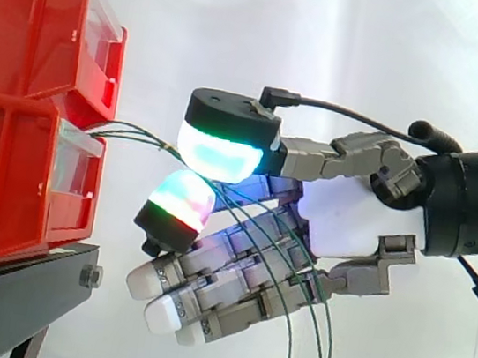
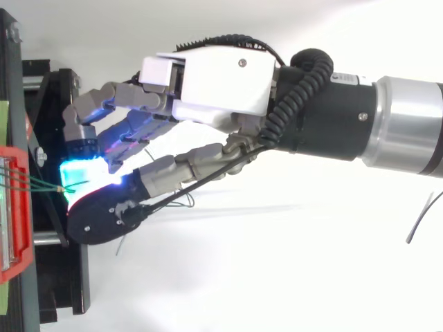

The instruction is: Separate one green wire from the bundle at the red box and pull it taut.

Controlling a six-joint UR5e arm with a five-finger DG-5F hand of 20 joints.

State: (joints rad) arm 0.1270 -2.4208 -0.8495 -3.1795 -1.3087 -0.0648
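Observation:
Thin green wires (image 1: 130, 132) run out of the front of the lower red bin (image 1: 14, 192) and meet at a small knot. Seen from above, they leave the red box (image 2: 14, 207) as a narrow fan of green wires (image 2: 38, 181). My hand (image 1: 349, 217) sits just right of the bins, its fingers pointing toward them. Its cyan-green thumb pad (image 1: 220, 154) and a red-green finger pad (image 1: 181, 198) are pressed together on a green wire just past the knot. The other fingers lie nearly straight below. Loose green strands (image 1: 289, 329) hang down across the palm.
A second red bin (image 1: 30, 16) is stacked on the lower one. Both rest on a black stand (image 1: 8, 298) whose frame (image 2: 62, 290) lies under the hand's fingertips. A white curtain is behind.

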